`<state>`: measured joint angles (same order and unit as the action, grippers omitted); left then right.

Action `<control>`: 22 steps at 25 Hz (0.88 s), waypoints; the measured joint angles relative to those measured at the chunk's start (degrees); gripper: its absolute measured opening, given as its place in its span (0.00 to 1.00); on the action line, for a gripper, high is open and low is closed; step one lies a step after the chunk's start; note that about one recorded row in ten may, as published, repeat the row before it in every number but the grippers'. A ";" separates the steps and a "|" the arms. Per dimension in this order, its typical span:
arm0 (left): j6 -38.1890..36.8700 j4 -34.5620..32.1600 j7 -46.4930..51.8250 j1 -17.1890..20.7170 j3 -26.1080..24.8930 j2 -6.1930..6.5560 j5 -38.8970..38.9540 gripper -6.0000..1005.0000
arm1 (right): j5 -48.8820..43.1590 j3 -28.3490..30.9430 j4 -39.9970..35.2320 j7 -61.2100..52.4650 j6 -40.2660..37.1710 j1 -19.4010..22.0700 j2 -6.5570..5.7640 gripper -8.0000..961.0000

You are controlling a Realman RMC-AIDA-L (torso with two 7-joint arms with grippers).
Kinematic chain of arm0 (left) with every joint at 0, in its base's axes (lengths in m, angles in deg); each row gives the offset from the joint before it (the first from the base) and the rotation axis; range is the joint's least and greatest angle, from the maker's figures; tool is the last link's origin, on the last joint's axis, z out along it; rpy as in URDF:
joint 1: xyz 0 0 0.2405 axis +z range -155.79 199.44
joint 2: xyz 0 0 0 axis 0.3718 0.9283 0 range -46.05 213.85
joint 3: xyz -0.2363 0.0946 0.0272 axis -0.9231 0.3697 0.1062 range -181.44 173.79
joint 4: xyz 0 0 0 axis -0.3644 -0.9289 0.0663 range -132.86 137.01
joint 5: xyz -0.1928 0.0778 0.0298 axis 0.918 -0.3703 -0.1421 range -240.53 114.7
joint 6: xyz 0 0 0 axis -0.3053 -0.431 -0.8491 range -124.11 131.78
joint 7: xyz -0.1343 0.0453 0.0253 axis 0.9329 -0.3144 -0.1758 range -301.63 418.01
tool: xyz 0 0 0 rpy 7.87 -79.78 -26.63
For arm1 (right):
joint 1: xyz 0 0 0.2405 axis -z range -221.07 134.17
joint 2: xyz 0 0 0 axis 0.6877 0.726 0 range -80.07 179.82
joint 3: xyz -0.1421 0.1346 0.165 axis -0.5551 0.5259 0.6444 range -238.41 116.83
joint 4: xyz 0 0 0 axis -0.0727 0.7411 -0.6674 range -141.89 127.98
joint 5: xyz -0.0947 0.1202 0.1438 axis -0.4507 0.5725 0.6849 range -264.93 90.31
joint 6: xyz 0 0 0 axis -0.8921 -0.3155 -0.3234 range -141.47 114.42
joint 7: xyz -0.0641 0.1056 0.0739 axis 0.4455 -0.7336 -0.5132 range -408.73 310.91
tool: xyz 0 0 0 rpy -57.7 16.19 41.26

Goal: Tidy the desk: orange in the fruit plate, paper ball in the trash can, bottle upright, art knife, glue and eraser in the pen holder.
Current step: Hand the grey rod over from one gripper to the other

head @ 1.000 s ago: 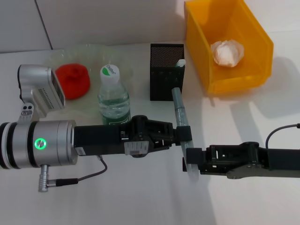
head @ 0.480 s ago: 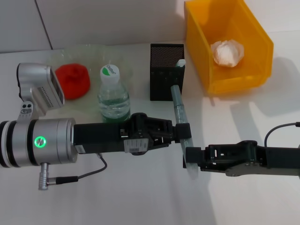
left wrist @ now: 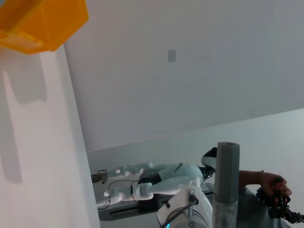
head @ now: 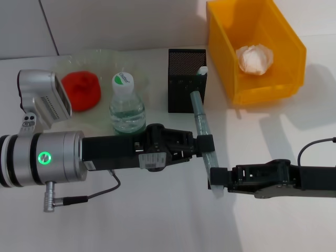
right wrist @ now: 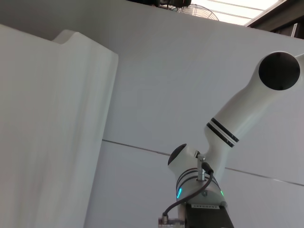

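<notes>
My left gripper (head: 208, 147) is shut on the grey art knife (head: 199, 118), which slants over the desk (head: 157, 220) with its far end close to the black mesh pen holder (head: 186, 79). The knife also shows in the left wrist view (left wrist: 226, 180). My right gripper (head: 216, 180) has its fingers around the knife's near end. The glue's white tip (head: 202, 70) sticks out of the holder. The orange (head: 82, 90) lies in the fruit plate (head: 102, 55). Beside it the bottle (head: 126, 107) stands upright. The paper ball (head: 254, 58) rests in the trash can (head: 278, 79). The eraser is out of view.
The trash can (left wrist: 42, 21) stands right of the pen holder at the back of the desk. My left arm's thick silver body (head: 47, 157) spans the left half of the desk, in front of the bottle and plate.
The left gripper has held the art knife in place. The right gripper has stayed in place and has been closing.
</notes>
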<state>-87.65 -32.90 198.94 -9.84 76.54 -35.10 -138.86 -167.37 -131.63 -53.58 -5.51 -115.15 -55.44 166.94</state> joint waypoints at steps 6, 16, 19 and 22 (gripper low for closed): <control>-0.03 0.05 -0.05 0.13 0.07 -0.06 0.10 0.14 | 0.08 -0.05 0.05 0.49 -0.10 -0.12 0.00 0.29; -0.29 0.08 -3.30 -0.08 1.56 -0.09 2.84 0.14 | 0.32 -0.45 -0.45 0.77 -0.15 0.03 0.00 0.21; -0.25 0.08 -3.75 0.14 1.47 -0.03 3.27 0.14 | 0.33 -0.45 -0.74 0.77 0.11 0.22 0.00 0.18; 0.44 0.11 -4.31 0.44 1.02 0.19 3.84 0.16 | 0.24 -0.53 -0.78 0.74 0.13 0.37 0.00 0.17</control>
<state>-87.21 -32.80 194.63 -9.40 77.57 -34.92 -135.03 -167.13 -132.16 -54.37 -4.78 -115.03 -55.07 166.95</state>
